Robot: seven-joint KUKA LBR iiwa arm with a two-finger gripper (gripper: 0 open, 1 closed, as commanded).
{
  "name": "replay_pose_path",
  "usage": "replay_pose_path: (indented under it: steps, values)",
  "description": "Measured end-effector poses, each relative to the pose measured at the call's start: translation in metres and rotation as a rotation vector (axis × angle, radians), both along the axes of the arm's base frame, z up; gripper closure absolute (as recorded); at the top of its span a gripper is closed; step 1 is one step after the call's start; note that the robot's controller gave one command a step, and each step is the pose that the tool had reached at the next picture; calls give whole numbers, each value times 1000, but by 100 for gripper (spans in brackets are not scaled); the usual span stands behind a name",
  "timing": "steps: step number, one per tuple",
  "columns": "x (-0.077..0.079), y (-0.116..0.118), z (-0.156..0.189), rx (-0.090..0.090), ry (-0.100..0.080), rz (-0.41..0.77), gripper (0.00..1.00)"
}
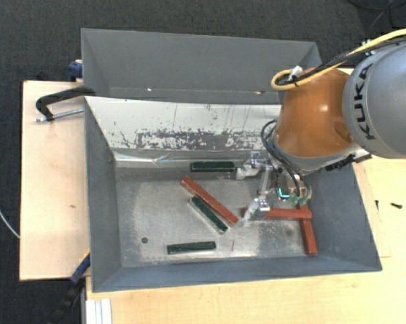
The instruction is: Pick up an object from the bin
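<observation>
While the gripper (255, 210) hangs low over the right of the bin (98, 201) floor, I cannot tell whether it is wide or narrow. Its tip lies between the left end of a red L-shaped piece (304, 223) and the lower end of a slanted red bar (207, 198). A dark green bar (208, 215) lies alongside that red bar. A back green bar (213, 167) and a front green bar (191, 248) lie well apart.

- You get one readable mark: black block letters "KUKA" (367, 100) on the grey arm link (392, 79), top right, running vertically along the housing.
- It's the brand name — the end letter is hard to make out, so log it as partial.
- You'll find nothing legible on the bin (189, 66) walls or the red and green bars (210, 204) inside.
</observation>
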State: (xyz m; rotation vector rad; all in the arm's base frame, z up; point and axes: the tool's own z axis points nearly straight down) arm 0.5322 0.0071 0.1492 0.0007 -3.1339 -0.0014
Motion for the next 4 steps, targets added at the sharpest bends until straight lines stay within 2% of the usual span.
replay_pose_path:
  steps: [1, 2, 3, 4]
  values:
    - [1, 0, 2, 0, -4, 0, 0]
    - [-4, 3, -73, 0, 4, 103, 100]
    - [1, 4, -75, 1, -22, 101, 0]
    - [1, 4, -75, 1, -22, 101, 0]
